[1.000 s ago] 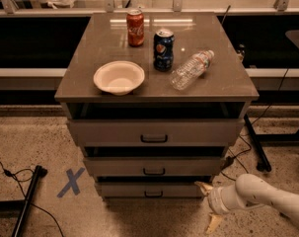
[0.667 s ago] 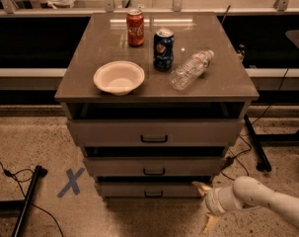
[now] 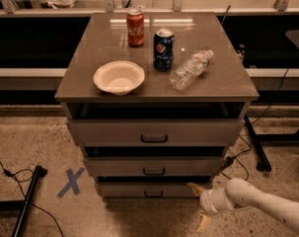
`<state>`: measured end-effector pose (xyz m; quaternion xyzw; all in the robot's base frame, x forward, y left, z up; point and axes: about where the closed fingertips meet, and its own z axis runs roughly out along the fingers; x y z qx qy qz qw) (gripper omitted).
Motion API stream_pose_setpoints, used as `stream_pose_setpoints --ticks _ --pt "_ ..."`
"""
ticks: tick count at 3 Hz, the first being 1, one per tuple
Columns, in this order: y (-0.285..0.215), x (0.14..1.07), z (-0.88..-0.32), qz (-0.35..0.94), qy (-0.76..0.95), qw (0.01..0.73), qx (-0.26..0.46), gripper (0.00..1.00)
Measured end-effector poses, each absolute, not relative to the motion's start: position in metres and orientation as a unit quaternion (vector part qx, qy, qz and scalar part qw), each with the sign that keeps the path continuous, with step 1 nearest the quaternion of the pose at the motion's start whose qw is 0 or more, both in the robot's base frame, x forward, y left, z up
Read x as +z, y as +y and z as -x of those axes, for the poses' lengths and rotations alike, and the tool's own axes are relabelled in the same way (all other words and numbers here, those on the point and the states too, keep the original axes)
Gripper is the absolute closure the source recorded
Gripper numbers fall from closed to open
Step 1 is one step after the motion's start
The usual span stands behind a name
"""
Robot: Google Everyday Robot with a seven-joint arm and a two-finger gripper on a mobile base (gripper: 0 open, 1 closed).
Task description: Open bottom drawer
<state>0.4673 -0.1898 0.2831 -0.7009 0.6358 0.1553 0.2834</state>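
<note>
The bottom drawer (image 3: 124,190) is the lowest of three grey drawers in the cabinet, with a shallow front and a small black bar handle (image 3: 154,194). The middle drawer (image 3: 114,167) and the taller top drawer (image 3: 104,132) sit above it. My gripper (image 3: 198,205) is low at the drawer's right end, right of the handle and not touching it. Its two pale fingers (image 3: 192,186) are spread apart and hold nothing. The white arm (image 3: 257,201) comes in from the lower right.
On the cabinet top (image 3: 80,78) are a white bowl (image 3: 119,77), a red can (image 3: 135,27), a blue can (image 3: 163,49) and a lying plastic bottle (image 3: 190,69). A blue X (image 3: 71,182) marks the floor at left, near a black pole (image 3: 26,200). Cables (image 3: 247,147) run at right.
My gripper has moved a little to the left, closer to the bottom drawer's right end. The drawers and the things on top have not moved.
</note>
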Motion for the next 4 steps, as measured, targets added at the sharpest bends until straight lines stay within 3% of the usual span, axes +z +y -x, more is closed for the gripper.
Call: stream_pose_setpoints --ticks 4 --pt "-0.207 0.209 -0.543 0.672 0.646 0.313 0.179 0.0"
